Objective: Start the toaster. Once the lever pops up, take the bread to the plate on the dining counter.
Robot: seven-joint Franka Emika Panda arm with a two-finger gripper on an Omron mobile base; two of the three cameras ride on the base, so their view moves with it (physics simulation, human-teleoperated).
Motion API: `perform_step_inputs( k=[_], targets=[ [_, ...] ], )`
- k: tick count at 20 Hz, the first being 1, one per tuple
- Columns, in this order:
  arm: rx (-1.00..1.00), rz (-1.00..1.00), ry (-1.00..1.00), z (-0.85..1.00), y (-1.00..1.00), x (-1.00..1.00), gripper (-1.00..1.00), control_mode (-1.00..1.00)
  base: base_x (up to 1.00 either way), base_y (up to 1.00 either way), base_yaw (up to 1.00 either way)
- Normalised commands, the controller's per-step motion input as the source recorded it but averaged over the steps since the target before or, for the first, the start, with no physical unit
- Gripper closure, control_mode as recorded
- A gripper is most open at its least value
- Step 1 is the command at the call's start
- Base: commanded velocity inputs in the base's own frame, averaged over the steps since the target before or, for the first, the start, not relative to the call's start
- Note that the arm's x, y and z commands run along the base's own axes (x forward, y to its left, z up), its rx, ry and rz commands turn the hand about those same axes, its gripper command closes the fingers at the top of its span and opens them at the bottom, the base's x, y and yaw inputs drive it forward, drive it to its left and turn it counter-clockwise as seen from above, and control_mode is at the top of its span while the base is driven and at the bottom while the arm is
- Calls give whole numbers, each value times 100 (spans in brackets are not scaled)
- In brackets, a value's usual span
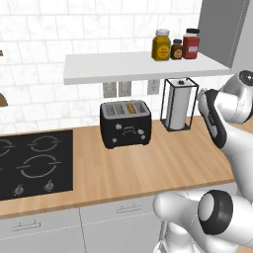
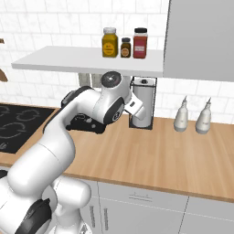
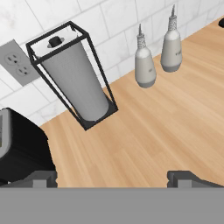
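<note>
Standing square on the tabletop (image 1: 163,163), the toaster (image 1: 125,123) faced forward, long axis left-right; the claw (image 3: 112,177) gaped wide, empty.

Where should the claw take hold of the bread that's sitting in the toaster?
Grip the bread by its top edge, coming straight down from above. It stands upright in a slot of the toaster with just that orange edge showing, so the open claw should probably close across its thin faces, then lift vertically.

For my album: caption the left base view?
Black toaster with bread in a slot, beside a stove.
</note>
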Motion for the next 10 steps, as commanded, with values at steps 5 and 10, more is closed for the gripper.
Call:
perform_step_inputs(
  k=[5, 10],
  targets=[
    [0, 0, 0, 0, 0, 0, -100, -100, 0, 0, 0],
    [0, 0, 0, 0, 0, 0, -100, -100, 0, 0, 0]
  ],
)
